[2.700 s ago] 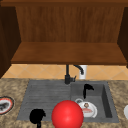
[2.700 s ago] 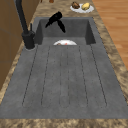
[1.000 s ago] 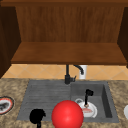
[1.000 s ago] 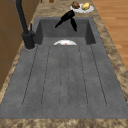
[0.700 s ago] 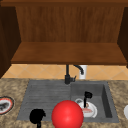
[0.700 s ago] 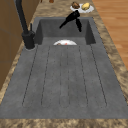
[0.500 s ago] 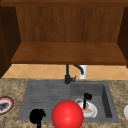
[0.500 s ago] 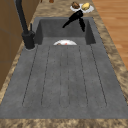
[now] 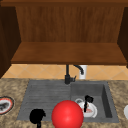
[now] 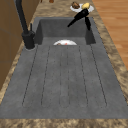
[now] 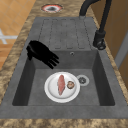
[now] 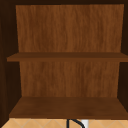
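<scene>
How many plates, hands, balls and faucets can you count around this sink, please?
Plates: 3 (basin plate, left counter plate, right counter plate)
Hands: 2 (left hand, right hand)
Red ball: 1
Faucet: 1
Total: 7

The robot is two free-floating hands, human-like in shape, with no arms or body behind them. The left hand (image 9: 37,116) and right hand (image 9: 87,100) are both flat, uniform black, without markings, cables, screws or visible seams
</scene>
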Controlling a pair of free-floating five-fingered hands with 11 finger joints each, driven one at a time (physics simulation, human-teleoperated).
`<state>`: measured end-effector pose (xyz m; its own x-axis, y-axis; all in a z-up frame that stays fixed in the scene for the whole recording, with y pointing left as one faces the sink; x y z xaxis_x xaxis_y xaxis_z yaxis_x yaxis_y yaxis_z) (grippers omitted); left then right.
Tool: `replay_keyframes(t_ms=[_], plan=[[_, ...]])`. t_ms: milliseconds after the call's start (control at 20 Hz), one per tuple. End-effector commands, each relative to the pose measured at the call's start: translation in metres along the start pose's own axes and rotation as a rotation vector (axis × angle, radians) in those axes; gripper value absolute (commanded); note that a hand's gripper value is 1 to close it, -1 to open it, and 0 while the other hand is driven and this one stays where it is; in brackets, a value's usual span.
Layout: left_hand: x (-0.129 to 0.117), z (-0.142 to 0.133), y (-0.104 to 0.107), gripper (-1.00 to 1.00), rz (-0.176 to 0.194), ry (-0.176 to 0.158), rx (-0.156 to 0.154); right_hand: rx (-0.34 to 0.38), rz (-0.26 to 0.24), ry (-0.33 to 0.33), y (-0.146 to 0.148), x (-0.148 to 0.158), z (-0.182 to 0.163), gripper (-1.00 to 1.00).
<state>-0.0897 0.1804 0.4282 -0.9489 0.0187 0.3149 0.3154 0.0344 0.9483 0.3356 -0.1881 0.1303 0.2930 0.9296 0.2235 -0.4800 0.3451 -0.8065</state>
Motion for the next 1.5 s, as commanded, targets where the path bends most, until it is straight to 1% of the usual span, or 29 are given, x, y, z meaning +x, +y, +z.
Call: replay_keyframes(t_ms=[0, 150, 350, 550, 1100, 1450], plan=[[0.0, 0.0, 0.0, 0.0, 0.0, 0.0, 0.0, 0.001, -0.022, -0.05, -0.01, -0.014, 0.02, -1.0], [0.0, 0.0, 0.0, 0.0, 0.0, 0.0, 0.0, 0.026, -0.014, -0.08, -0.013, -0.02, 0.036, -1.0], [0.0, 0.0, 0.0, 0.0, 0.0, 0.0, 0.0, 0.03, 0.01, -0.111, -0.027, -0.023, 0.052, -1.0], [0.0, 0.0, 0.0, 0.0, 0.0, 0.0, 0.0, 0.055, 0.027, -0.132, -0.038, -0.023, 0.071, -1.0], [0.0, 0.0, 0.0, 0.0, 0.0, 0.0, 0.0, 0.117, 0.005, -0.211, -0.067, -0.022, 0.121, -1.0], [0.0, 0.0, 0.0, 0.0, 0.0, 0.0, 0.0, 0.153, -0.022, -0.257, -0.078, -0.023, 0.163, -1.0]])
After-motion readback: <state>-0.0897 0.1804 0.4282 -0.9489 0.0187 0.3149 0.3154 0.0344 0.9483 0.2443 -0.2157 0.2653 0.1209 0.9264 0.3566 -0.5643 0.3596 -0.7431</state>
